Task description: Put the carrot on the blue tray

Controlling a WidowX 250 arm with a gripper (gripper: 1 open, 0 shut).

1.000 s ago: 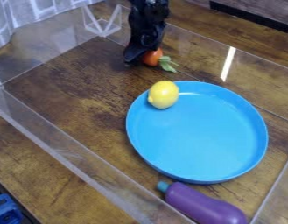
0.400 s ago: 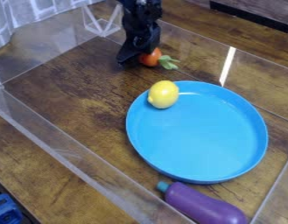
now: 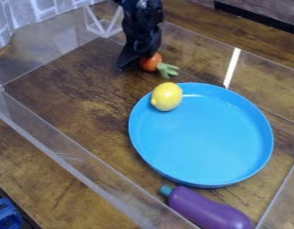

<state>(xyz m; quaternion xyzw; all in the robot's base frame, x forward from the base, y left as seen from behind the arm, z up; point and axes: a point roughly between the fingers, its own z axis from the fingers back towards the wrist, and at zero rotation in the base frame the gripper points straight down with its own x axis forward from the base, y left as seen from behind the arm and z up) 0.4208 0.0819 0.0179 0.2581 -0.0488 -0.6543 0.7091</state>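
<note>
The carrot [image 3: 152, 62] is a small orange piece with green leaves [image 3: 170, 67], lying on the wooden table behind the blue tray [image 3: 214, 143]. My black gripper [image 3: 142, 59] comes down on it from above. Its fingers [image 3: 130, 61] press against the orange body and hide its left part. The carrot still rests on the table, a short way from the tray's far-left rim. The tray is a wide round blue dish, with a yellow lemon [image 3: 167, 97] on its upper-left part.
A purple eggplant [image 3: 209, 207] lies on the table at the tray's near edge. Clear plastic walls [image 3: 47, 134] fence the work area on the left and front. Bare wood shows to the left of the tray.
The fingers have drawn together onto the carrot and the hand has rolled slightly. The carrot has shifted slightly; the lemon, tray and eggplant have stayed in place.
</note>
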